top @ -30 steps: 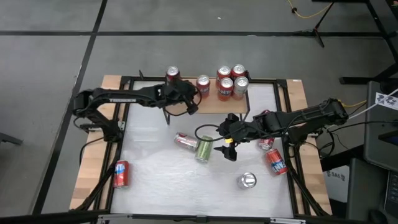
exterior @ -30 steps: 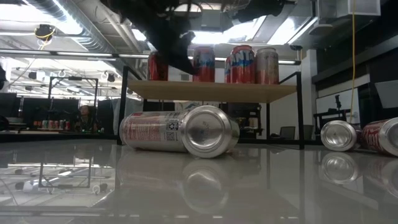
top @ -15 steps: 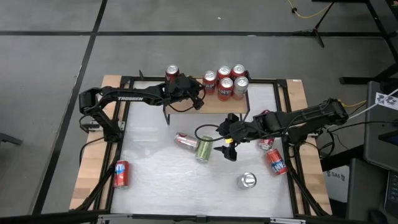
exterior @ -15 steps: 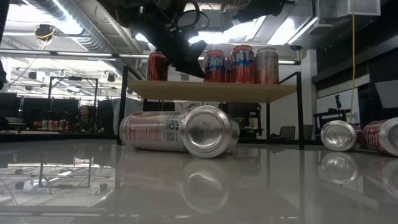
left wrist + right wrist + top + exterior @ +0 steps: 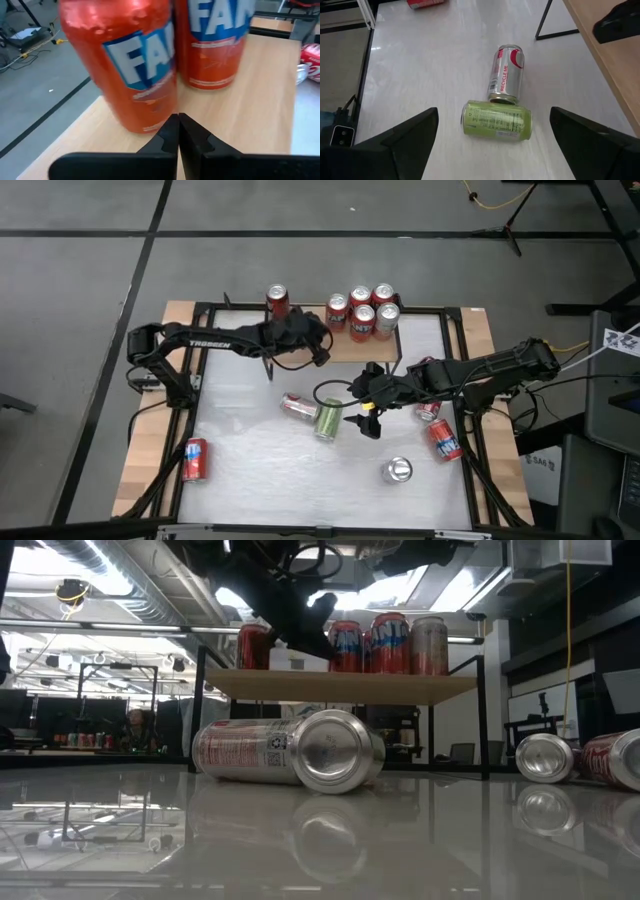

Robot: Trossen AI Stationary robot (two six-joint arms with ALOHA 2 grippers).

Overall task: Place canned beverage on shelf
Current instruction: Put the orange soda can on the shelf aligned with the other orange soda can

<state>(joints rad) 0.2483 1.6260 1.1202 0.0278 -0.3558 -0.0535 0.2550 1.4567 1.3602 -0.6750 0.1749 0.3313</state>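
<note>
Five upright cans (image 5: 363, 319) crowd the shelf (image 5: 340, 346) beside clenched left jaws; right jaws spread.

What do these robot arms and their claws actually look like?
Both arms are black and jointed, with black cables looping along them. The left arm carries white lettering. The left claw has two flat black fingers; the right claw has broad, wedge-shaped black ones, with a small yellow spot nearby.

Over the last second the left hand (image 5: 322, 343), fingers pressed together, has swept along the shelf (image 5: 340, 346) and pushed an orange can (image 5: 337, 310) ahead of it, so that can now stands close against the group of four cans (image 5: 372, 310) beyond the fingertips.
</note>
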